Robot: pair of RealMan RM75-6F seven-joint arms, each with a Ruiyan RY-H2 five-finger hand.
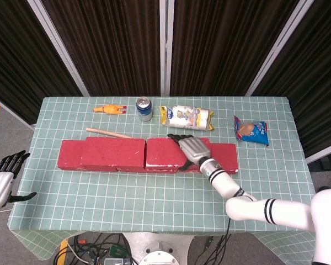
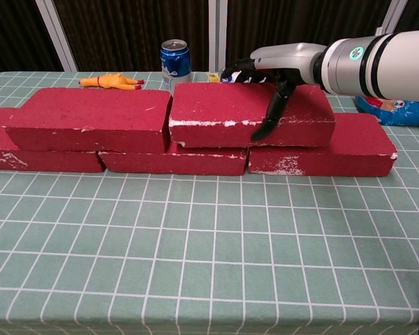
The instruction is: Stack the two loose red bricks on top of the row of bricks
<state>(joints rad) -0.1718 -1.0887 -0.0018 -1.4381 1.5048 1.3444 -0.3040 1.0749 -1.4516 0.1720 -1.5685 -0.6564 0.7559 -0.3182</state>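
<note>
My right hand (image 2: 276, 77) is clamped over the second upper brick (image 2: 248, 115), nearly butted against the first (image 2: 91, 118); pushing further could shunt that one along the row (image 2: 321, 150) when I let go.

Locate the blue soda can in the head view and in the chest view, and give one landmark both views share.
Head view: the soda can stands at the table's far side, left of centre, right of the yellow rubber chicken.
Chest view: the soda can sits at top, behind the stacked bricks.
Shared landmark: the rubber chicken, left of the can in both.
</note>
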